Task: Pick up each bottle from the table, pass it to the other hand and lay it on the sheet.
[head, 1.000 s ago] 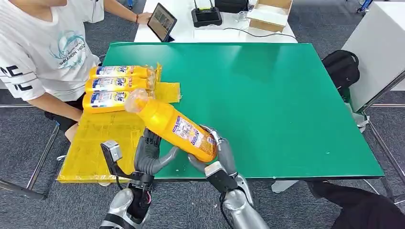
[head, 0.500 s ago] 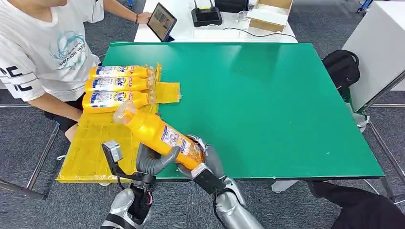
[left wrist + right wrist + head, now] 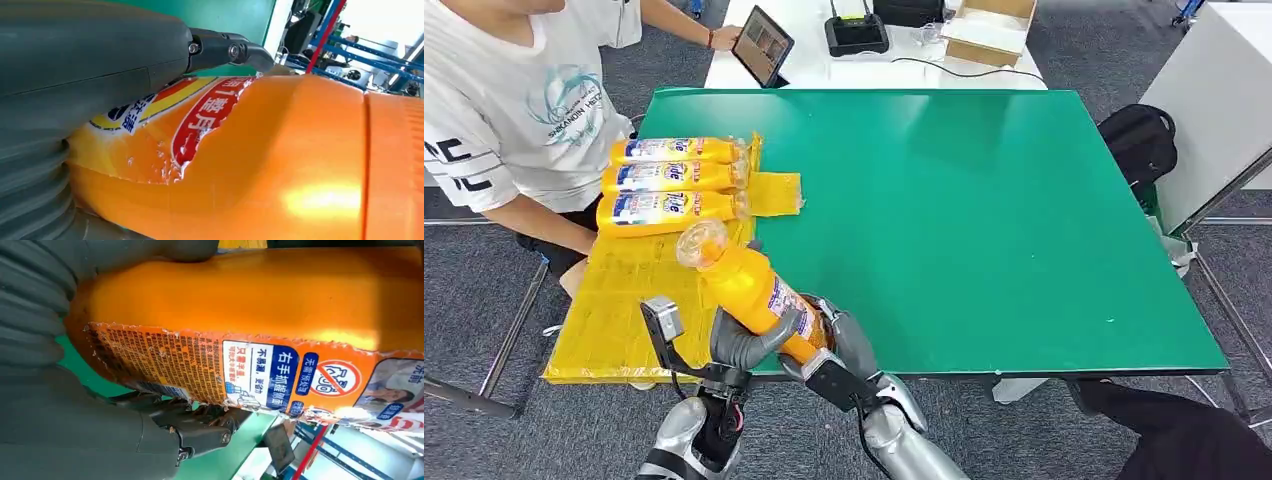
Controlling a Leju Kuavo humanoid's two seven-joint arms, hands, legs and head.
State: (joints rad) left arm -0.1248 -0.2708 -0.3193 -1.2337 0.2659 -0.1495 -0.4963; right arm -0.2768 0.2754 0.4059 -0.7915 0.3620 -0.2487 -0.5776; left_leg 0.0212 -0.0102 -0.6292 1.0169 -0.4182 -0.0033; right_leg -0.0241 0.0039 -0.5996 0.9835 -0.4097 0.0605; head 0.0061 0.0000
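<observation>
Head view: orange bottle [image 3: 759, 292] is held in the air over the near edge of the green table [image 3: 984, 220], near its near-left corner, cap end tilted up and toward the yellow sheet [image 3: 624, 300]. Since a second ago it has swung left and tipped more upright, and only the right hand came with it, so this reads as the handover under way, not yet finished. Right hand [image 3: 836, 350] cups the bottle's base from below and behind, grasping it; left hand [image 3: 742, 342] is up against the lower body from the left, thumb across the label, looks like it's gripping too. Left wrist view has the thick grey thumb [image 3: 95, 50] lying on the bottle's label; right wrist view has dark fingers [image 3: 190, 427] wrapped under the printed side, so both holds are real contact. Judgement: right hand should let go next, then left carries it to the sheet. Three bottles [image 3: 669, 180] already lie side by side on the far part of the sheet, at the table's left edge, caps pointing right. Free sheet area sits just near of them. Person in a white shirt [image 3: 514, 100] sits just beside that left edge, arm near the sheet. Tablet [image 3: 762, 45] stands past the far edge.
</observation>
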